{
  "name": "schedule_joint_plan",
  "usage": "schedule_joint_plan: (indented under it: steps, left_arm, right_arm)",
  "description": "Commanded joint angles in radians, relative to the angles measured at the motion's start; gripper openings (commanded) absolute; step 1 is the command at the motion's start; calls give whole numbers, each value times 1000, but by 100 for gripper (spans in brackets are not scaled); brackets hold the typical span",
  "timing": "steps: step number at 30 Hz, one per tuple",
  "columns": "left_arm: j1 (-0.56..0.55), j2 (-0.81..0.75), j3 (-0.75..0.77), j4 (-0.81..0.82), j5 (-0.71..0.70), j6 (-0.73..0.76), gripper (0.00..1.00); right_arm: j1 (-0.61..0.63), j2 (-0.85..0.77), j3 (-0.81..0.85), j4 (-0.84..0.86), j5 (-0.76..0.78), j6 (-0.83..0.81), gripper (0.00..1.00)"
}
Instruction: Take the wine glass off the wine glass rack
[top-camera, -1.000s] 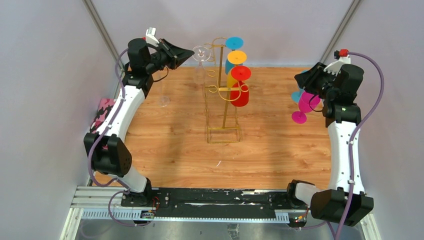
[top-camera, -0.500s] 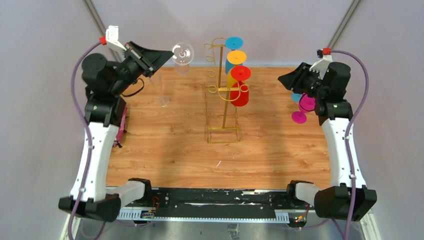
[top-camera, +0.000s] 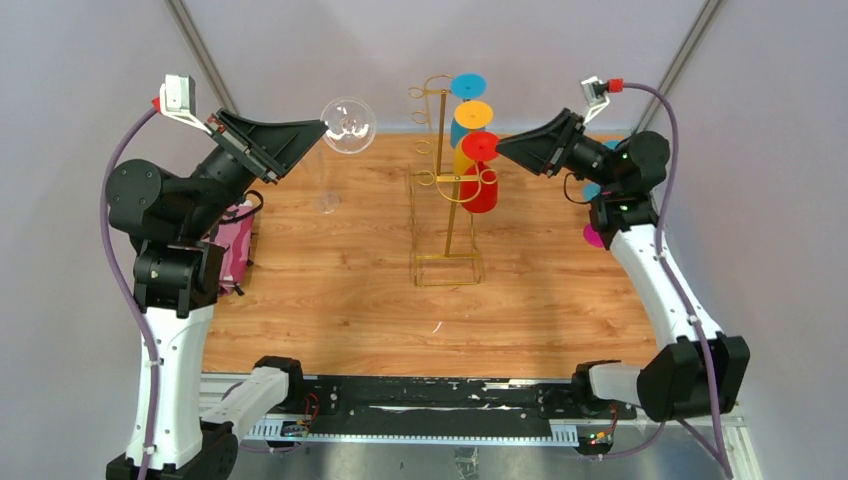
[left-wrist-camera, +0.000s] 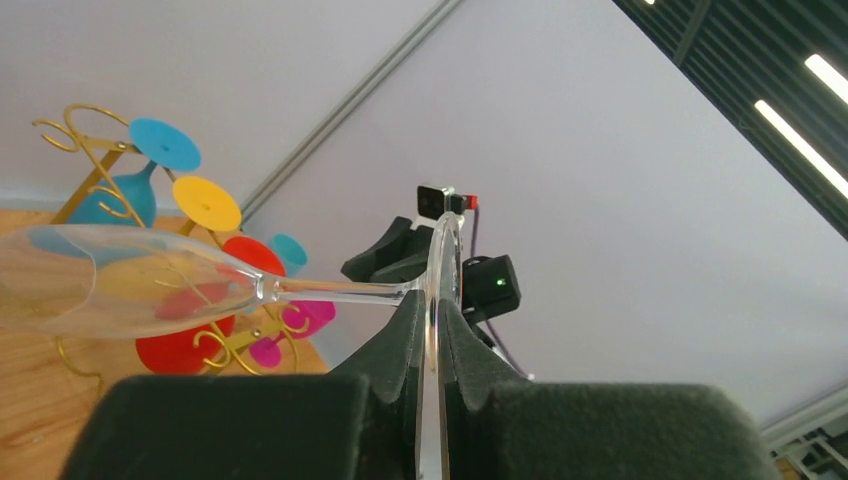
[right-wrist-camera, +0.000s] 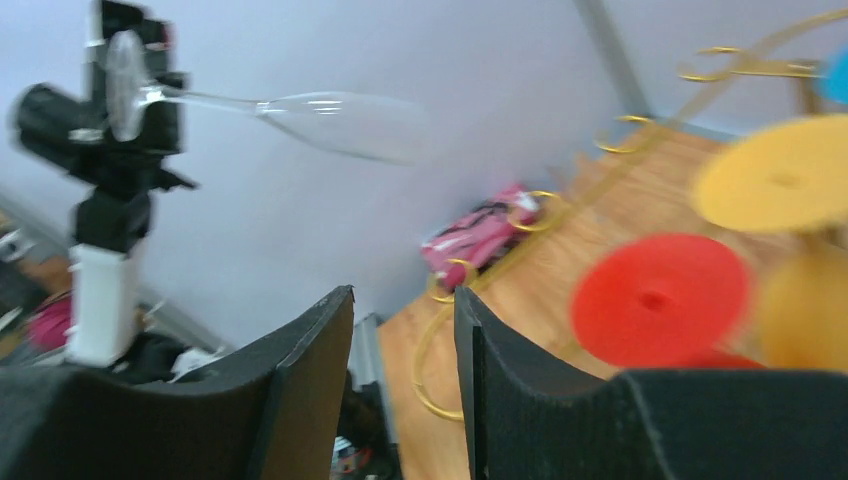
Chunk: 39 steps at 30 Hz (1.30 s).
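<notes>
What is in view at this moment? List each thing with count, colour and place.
tall gold wire wine glass rack: one, gold, table centre
clear wine glasses: two, transparent, one held up left of the rack, one standing on the table
opaque wine glasses on rack: three, blue, yellow, red, right side
loose wine glasses: two, blue, magenta, right edge, behind arm
pink patterned object: one, left edge
wooden table: one, brown
left fingers: black, shut on a clear glass's foot
right fingers: black, open, empty, near the red glass
</notes>
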<state>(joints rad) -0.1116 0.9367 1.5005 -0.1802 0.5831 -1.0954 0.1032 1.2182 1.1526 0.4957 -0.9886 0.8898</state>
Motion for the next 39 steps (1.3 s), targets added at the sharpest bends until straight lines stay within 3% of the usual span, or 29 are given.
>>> schedule_joint_plan:
  steps: [1,3,12,32,39]
  left_arm:
    - [3,-28,15,62,41,-78,0]
    - [3,-50,-5,93,39,-111,0]
    - [3,-65,52,141,50,-180,0]
    - [3,-117,47,163,43,-214,0]
    - [3,-113,53,165,44,-218,0]
  right_arm:
    - [117,76,26,572,-127,406,47]
    - [172,142,59,697,-116,519,52]
    - [293,438,235,1061,-24,861,57]
    - [504,731,621,945,23,874,59]
    - [515,725,615,845,18,796,59]
